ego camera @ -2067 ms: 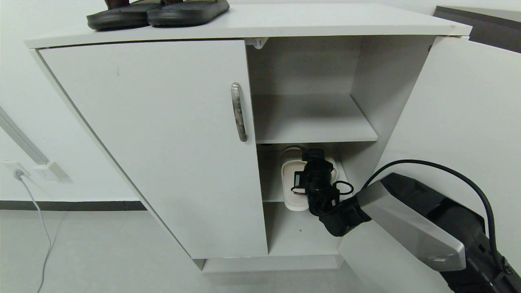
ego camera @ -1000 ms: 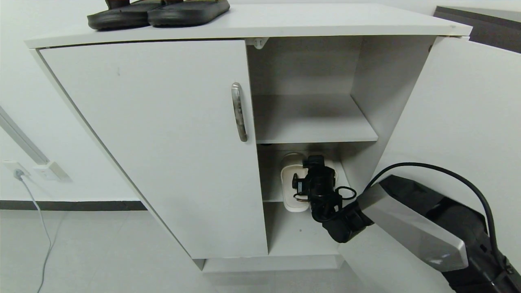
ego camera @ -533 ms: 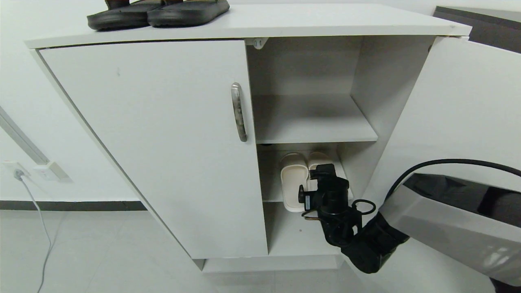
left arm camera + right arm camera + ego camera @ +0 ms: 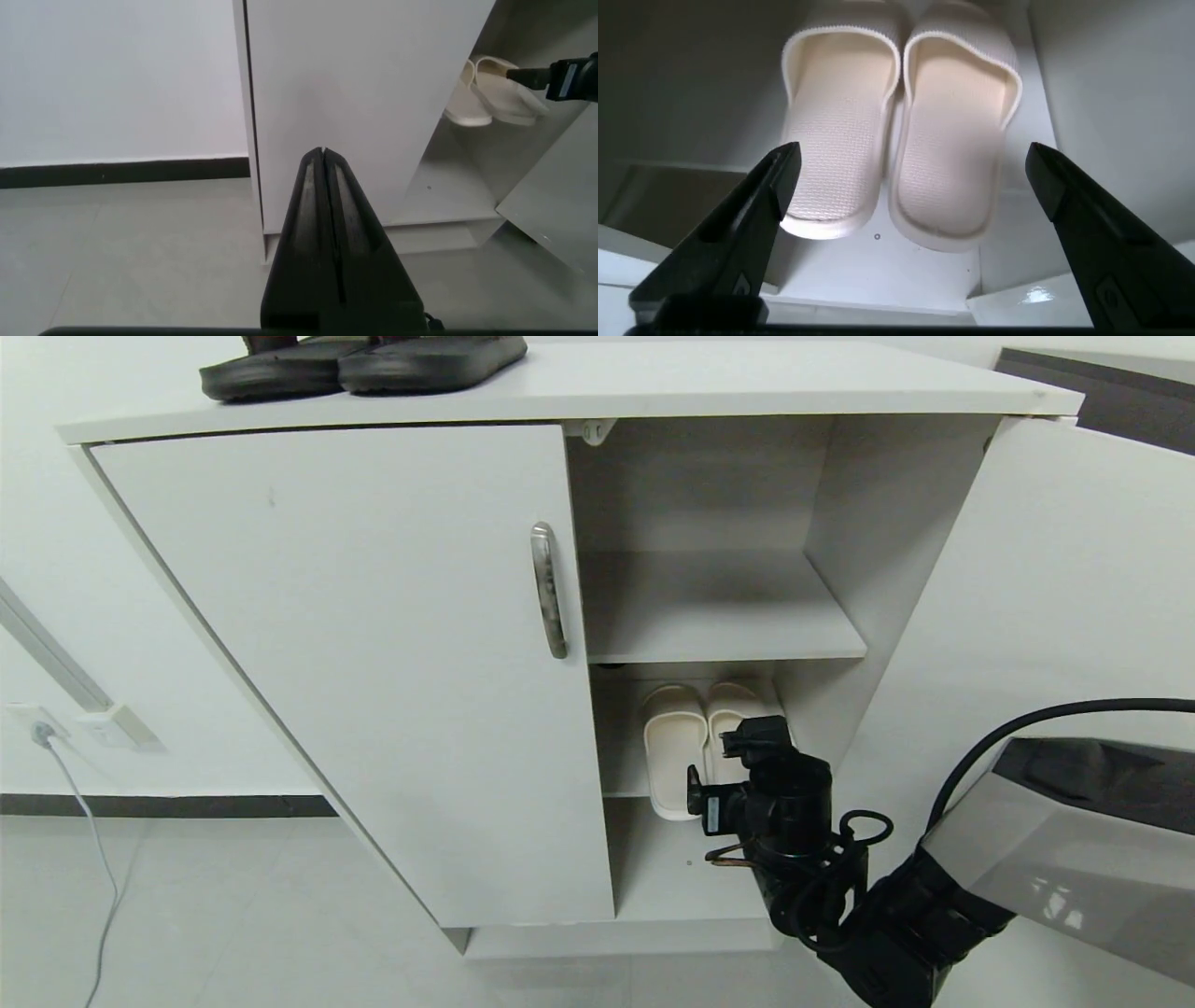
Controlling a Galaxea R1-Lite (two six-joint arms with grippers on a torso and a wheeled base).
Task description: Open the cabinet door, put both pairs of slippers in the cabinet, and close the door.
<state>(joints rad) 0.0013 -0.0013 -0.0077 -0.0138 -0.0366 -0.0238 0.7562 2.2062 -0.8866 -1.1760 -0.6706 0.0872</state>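
Cream slippers (image 4: 695,747): paired at the middle shelf's (image 4: 621,747) front edge, heels overhanging. Right gripper (image 4: 912,161): fingers spread, empty, just before them. Left gripper (image 4: 322,163): fingers clenched. Black slippers (image 4: 364,364): cabinet top (image 4: 747,378), left part, near the front edge. Advice: back straight out, clearing shelf edges, before lifting towards them.

Black slippers (image 4: 364,369) atop the cabinet (image 4: 747,378) are cut off by the head view's edge. The right pincer (image 4: 752,735) hides one white slipper's (image 4: 733,709) heel.
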